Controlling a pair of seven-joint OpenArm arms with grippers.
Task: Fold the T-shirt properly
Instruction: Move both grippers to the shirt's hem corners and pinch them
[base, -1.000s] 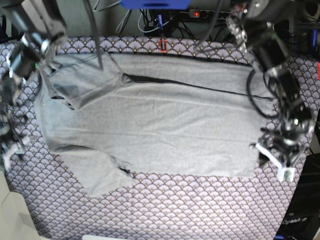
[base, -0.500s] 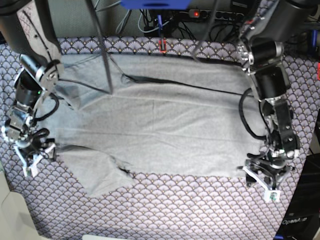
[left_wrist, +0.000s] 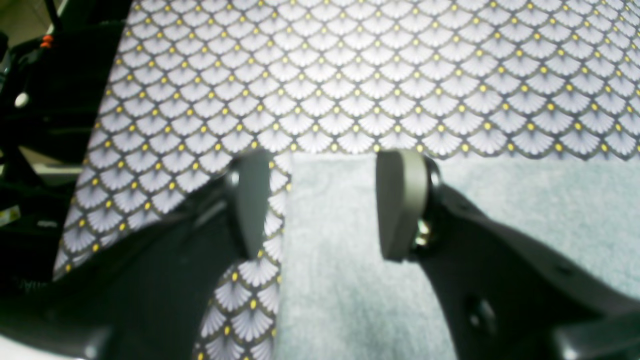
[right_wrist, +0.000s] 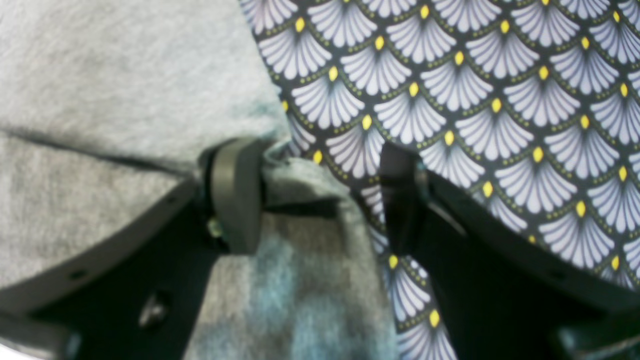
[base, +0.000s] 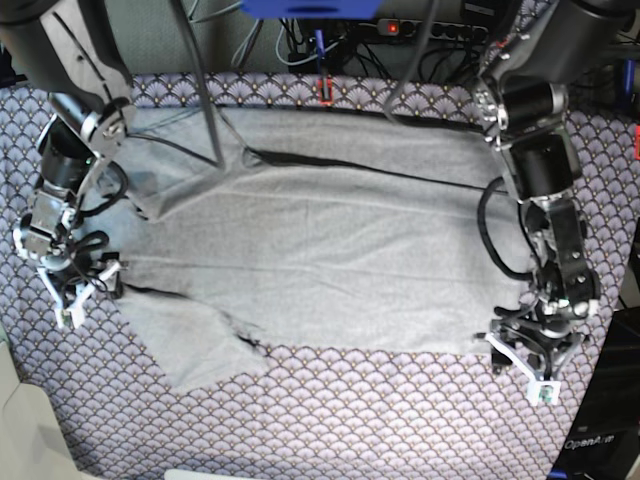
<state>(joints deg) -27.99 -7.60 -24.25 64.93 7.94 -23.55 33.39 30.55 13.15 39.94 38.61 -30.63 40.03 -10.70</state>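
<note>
- The T-shirt lies spread flat on the patterned cloth that covers the table, collar toward the left, one short sleeve sticking out at the near left of the base view.
- Its front is lightly wrinkled; a dark fold line runs across the far part from near the collar toward the base view's right.
- The left gripper is down at the shirt's near right corner in the base view, its arm reaching in from the upper right.
- In the left wrist view the left gripper has its jaws spread wide — the shirt's corner lies between them, one finger over grey fabric, the other over the cloth just beside the shirt's edge. Nothing is pinched.
- The right gripper is low at the shirt's left edge in the base view, just above the sleeve.
- In the right wrist view the right gripper also stands spread; one finger touches a bunched fold of the shirt, the other is over bare cloth. The fabric edge sits between them — not clamped.
- Cables and a power strip lie beyond the table's far edge.
</note>
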